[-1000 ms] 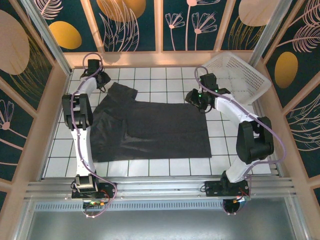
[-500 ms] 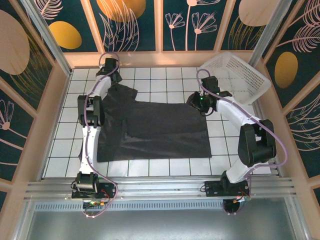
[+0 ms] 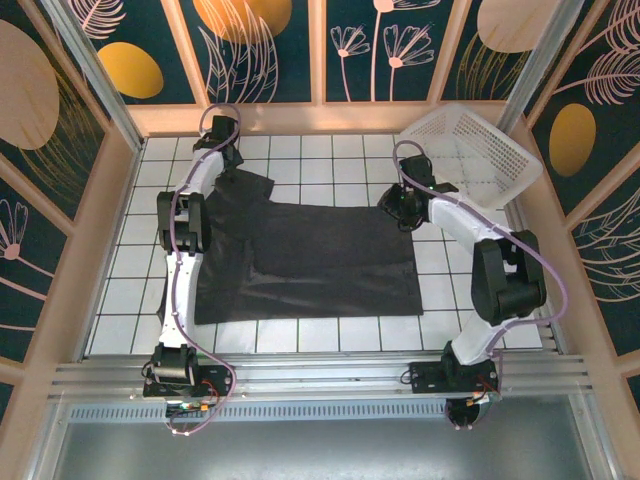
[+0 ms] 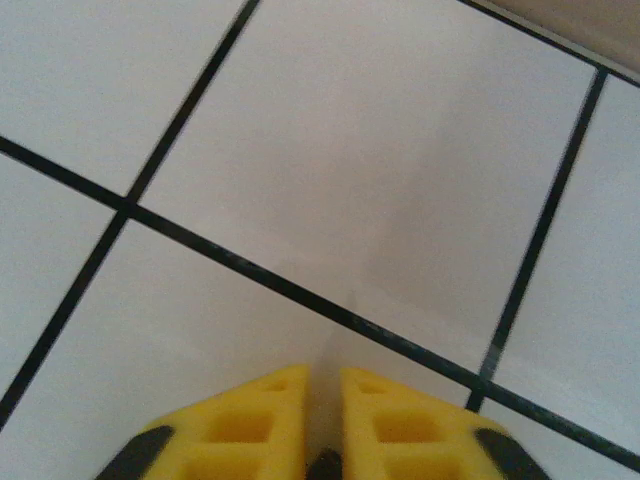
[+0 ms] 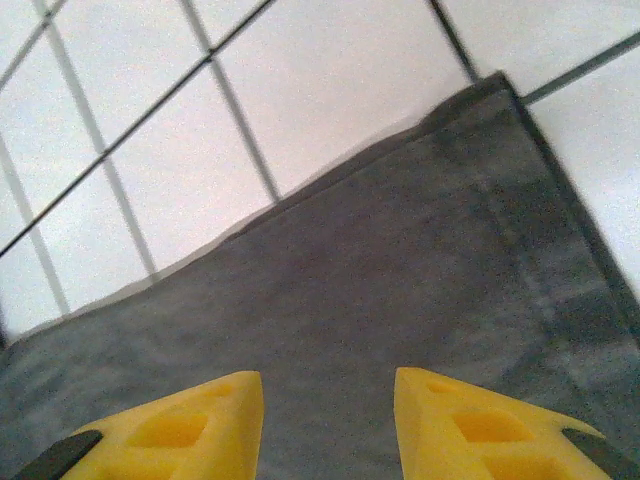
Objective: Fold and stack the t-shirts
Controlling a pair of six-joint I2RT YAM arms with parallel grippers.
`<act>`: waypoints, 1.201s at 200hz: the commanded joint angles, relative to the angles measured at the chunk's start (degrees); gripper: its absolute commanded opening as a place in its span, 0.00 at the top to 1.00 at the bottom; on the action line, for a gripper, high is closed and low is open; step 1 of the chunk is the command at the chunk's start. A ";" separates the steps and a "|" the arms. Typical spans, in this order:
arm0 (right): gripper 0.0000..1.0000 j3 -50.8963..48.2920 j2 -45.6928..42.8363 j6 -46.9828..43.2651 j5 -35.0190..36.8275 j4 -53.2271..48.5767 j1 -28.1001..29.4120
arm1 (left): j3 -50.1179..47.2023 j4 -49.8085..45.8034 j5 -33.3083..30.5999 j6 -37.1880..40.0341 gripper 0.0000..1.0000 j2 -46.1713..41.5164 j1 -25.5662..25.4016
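Observation:
A black t-shirt (image 3: 310, 262) lies spread flat on the white tiled table, one sleeve reaching toward the far left. My left gripper (image 3: 225, 150) hovers by that far-left sleeve. In the left wrist view its yellow fingers (image 4: 322, 372) are shut, with a bit of dark cloth between them and bare tile beneath. My right gripper (image 3: 397, 205) is at the shirt's far right corner. In the right wrist view its fingers (image 5: 328, 385) stand open just above the dark fabric (image 5: 400, 270), the hemmed corner lying ahead and to the right.
A white lattice basket (image 3: 480, 150) leans tilted in the far right corner, close behind the right arm. Wooden walls enclose the table (image 3: 340, 165) on three sides. Bare tiles run along the far edge and the right side.
The left gripper has swung right from the far left corner to the shirt's sleeve. The right gripper has shifted slightly at the shirt's far right corner. The shirt lies as before.

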 commanded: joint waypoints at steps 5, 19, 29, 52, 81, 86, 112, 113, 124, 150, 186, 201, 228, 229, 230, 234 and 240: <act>0.57 1.93 3.58 5.08 9.79 0.82 -0.42 | -4.00 -5.28 1.80 -0.82 1.00 -1.90 -2.06; 0.56 3.29 5.33 5.46 12.65 0.61 -0.66 | -5.35 -5.03 0.44 -1.00 1.00 -4.35 -2.06; 0.55 4.61 6.89 5.37 14.01 0.06 -1.05 | -6.79 -4.41 0.02 -1.18 1.00 -6.43 -2.06; 0.55 7.65 10.41 3.64 14.86 -0.21 -2.04 | -11.48 -1.73 1.15 -1.75 1.00 -11.63 -2.08; 0.55 11.97 14.78 1.31 16.30 -2.51 -2.55 | -16.02 1.00 4.07 -2.23 1.00 -16.22 -2.07; 0.55 12.71 15.45 0.82 16.81 -3.03 -2.58 | -16.71 1.38 4.68 -2.24 1.00 -16.87 -2.07; 0.55 15.52 18.44 -1.00 17.26 -4.57 -3.04 | -21.15 4.07 7.42 -1.83 1.00 -20.59 -2.07; 0.56 15.62 18.54 -1.02 17.24 -4.64 -3.09 | -21.28 4.14 7.56 -1.81 1.00 -20.74 -2.02; 0.56 17.01 20.08 -1.50 17.42 -5.85 -3.12 | -22.51 4.63 8.41 -1.72 1.00 -21.86 -2.06; 0.58 17.72 22.03 -1.85 17.72 -7.06 -3.07 | -24.87 5.02 10.07 -1.84 1.00 -24.20 -2.06; 0.64 17.34 23.13 -1.69 17.26 -7.63 -2.95 | -28.09 5.92 11.70 -2.17 1.00 -27.09 -2.06; 0.69 16.88 23.21 -1.67 17.18 -7.55 -2.92 | -29.06 5.97 12.48 -2.31 1.00 -27.97 -2.06; 0.87 16.59 23.21 -2.42 16.91 -6.92 -2.99 | -31.48 6.31 13.58 -3.00 1.00 -30.27 -2.06; 0.88 16.60 23.21 -2.48 16.93 -6.87 -2.97 | -31.54 6.31 13.58 -3.06 1.00 -30.41 -2.06; 0.89 16.56 23.21 -2.55 16.90 -6.85 -2.96 | -31.70 6.31 13.58 -3.09 1.00 -30.53 -2.06; 0.92 16.58 23.14 -2.68 16.92 -6.84 -3.03 | -32.17 6.40 13.77 -3.18 1.00 -31.02 -2.09; 0.98 16.55 22.91 -2.92 16.91 -6.74 -3.03 | -32.90 6.49 13.91 -3.41 1.00 -31.82 -2.07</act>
